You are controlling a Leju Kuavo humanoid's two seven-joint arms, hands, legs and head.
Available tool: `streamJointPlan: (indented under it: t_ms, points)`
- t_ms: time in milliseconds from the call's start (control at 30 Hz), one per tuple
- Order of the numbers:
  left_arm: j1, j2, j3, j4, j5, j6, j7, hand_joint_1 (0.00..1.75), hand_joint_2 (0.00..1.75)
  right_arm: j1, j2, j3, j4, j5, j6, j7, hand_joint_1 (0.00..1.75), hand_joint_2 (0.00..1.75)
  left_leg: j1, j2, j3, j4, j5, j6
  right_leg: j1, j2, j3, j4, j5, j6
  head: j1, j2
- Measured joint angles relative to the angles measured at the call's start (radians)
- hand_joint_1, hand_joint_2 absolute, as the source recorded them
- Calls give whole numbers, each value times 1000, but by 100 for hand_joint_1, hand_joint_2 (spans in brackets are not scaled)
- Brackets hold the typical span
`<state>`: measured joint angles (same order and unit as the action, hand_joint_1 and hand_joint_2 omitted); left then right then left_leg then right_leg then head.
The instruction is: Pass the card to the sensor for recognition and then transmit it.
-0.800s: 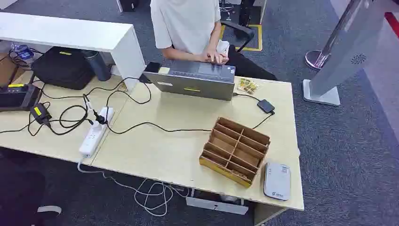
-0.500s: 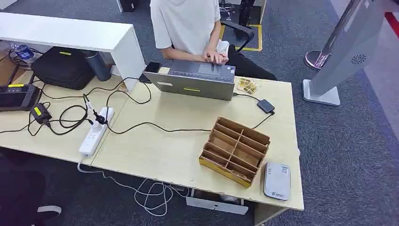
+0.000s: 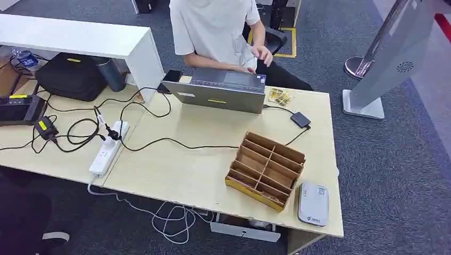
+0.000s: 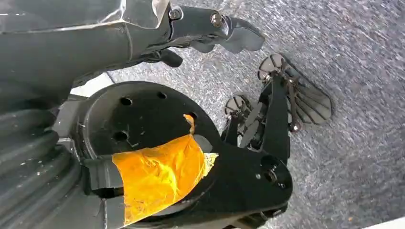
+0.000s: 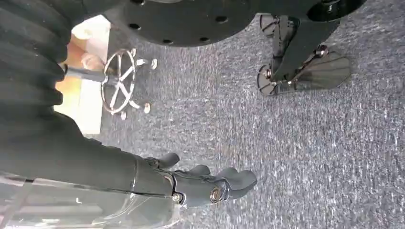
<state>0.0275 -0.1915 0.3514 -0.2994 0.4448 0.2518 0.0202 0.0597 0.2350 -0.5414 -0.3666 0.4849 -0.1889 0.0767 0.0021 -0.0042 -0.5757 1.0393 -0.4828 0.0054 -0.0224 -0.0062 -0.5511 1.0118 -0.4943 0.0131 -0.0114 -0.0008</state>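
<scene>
We see the head view bright and even, with soft light from above and only small, pale shadows under the wooden box (image 3: 266, 171) on the table (image 3: 175, 170). The person's raised hand (image 3: 263, 53) on the far side is a little blurry. In the wrist views the carpet (image 5: 305, 143) looks grainy and a bit smeared, a shiny glare sits on the clear cover (image 4: 71, 12) near the left hand (image 4: 215, 31), and a bright washed-out patch glows beside the right arm.
</scene>
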Motion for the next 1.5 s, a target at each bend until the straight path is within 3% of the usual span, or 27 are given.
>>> streamJointPlan:
  t_ms: [100, 200, 300, 500, 533, 567, 600, 667, 700, 767, 800, 900, 1033, 1133, 1200, 1333, 1400, 1467, 1500]
  points:
    - [-39, -46, 115, 30, 158, 106, 8, 0, 175, -31, 56, -143, 13, 146, -105, 67, 0, 175, 0, 1, 1, 0, 1, 0, 0, 1, 1, 0, 1, 0, -1, 0]
    - [-44, -50, 182, 37, 214, 130, 10, 0, 175, -45, 83, -226, 26, 172, -183, 109, 0, 175, 0, 1, 1, 0, 1, 0, 0, 2, 0, 0, 1, 0, -1, 0]
    - [-45, -58, 213, 48, 224, 133, 14, 0, 175, -48, 94, -266, 35, 159, -240, 128, 0, 175, 0, 1, 0, 0, 1, 0, 0, 2, 0, 0, 1, 0, -2, 0]
    - [-47, -60, 235, 52, 238, 131, 9, 0, 175, -48, 97, -276, 58, 67, -437, 116, 0, 175, 0, 2, 1, 0, 2, 0, 0, 2, 0, 0, 2, 0, 0, 0]
    - [-47, -60, 236, 52, 240, 131, 8, 0, 0, -47, 97, -272, 59, 44, -459, 108, 0, 175, 0, 2, 1, 0, 2, 0, 0, 2, 0, 0, 2, 0, 0, 0]
    - [-47, -60, 237, 53, 243, 131, 7, 0, 0, -46, 97, -261, 58, 29, -480, 102, 0, 175, 0, 2, 1, 0, 2, 0, 0, 3, 0, 0, 2, 0, 0, 0]
    - [-47, -60, 238, 53, 244, 131, 6, 0, 175, -44, 97, -253, 58, 25, -494, 103, 0, 175, 0, 2, 1, 0, 2, 0, 0, 3, 0, 0, 2, 0, 0, 0]
    - [-47, -60, 248, 53, 249, 131, -2, 0, 175, -18, 97, -229, 14, 2, -497, 183, 0, 175, -1, 2, 2, 0, 2, 1, -1, 2, 0, 0, 2, 0, 0, 0]
    - [-47, -60, 251, 53, 256, 130, -5, 0, 175, 28, 97, -190, -50, 5, -497, 279, 0, 175, -1, 1, 2, 0, 2, 1, -1, 1, 0, 0, 2, 1, 0, 0]
    - [-46, -63, 265, 53, 297, 133, -26, 0, 175, 171, 105, -44, -272, 94, -495, 538, 0, 175, -2, -2, 3, 0, 0, 3, -2, -2, 1, 0, -1, 3, 0, 0]
    - [-46, -64, 274, 53, 321, 135, -38, 0, 175, 245, 105, 15, -347, 136, -491, 580, 0, 175, -1, -1, 1, 0, -1, 2, -1, -1, 1, 0, -1, 3, 0, 0]
    - [-47, -71, 325, 57, 371, 132, -76, 0, 175, 429, 107, 114, -621, 212, -436, 581, 0, 175, -2, 3, 1, -1, -2, 1, -2, 4, 1, 0, -1, 2, -2, 0]
    - [-46, -71, 341, 59, 385, 131, -98, 0, 175, 547, 109, 79, -980, 304, -382, 580, 0, 175, -2, 8, 3, -1, -4, 3, -3, 9, -2, 0, -1, 3, -2, 0]
    - [-45, -71, 354, 59, 391, 154, -131, 0, 175, 597, 109, 38, -1177, 367, -364, 553, 0, 175, -2, 9, 3, 0, -3, 3, -2, 9, -1, -1, 0, 4, 0, 0]
    - [-45, -71, 356, 59, 392, 159, -157, 0, 175, 604, 109, -3, -1259, 367, -352, 475, 0, 175, -2, 9, 3, 0, -3, 3, -3, 10, -1, -1, 2, 4, -1, 0]
    - [-44, -70, 357, 59, 397, 156, -189, 0, 175, 536, 109, -168, -1343, 326, -250, 210, 0, 175, -2, 11, 3, 1, -1, 3, -2, 11, -2, -1, 4, 3, -1, 0]
    - [-44, -70, 359, 59, 407, 132, -198, 0, 175, 484, 109, -277, -1363, 286, -166, 81, 0, 175, -2, 10, 2, 1, 0, 4, -2, 11, -1, -1, 4, 4, 0, 0]
    - [-43, -70, 366, 59, 418, 109, -209, 0, 175, 388, 109, -406, -1377, 257, -13, -74, 0, 175, -2, 11, 2, 1, 0, 4, -2, 12, -2, -1, 5, 4, 0, 0]
    - [-42, -70, 371, 59, 423, 95, -213, 0, 175, 322, 108, -498, -1385, 275, 107, -175, 0, 175, -2, 13, 2, 1, 0, 4, -2, 14, -4, -1, 7, 4, -1, 0]
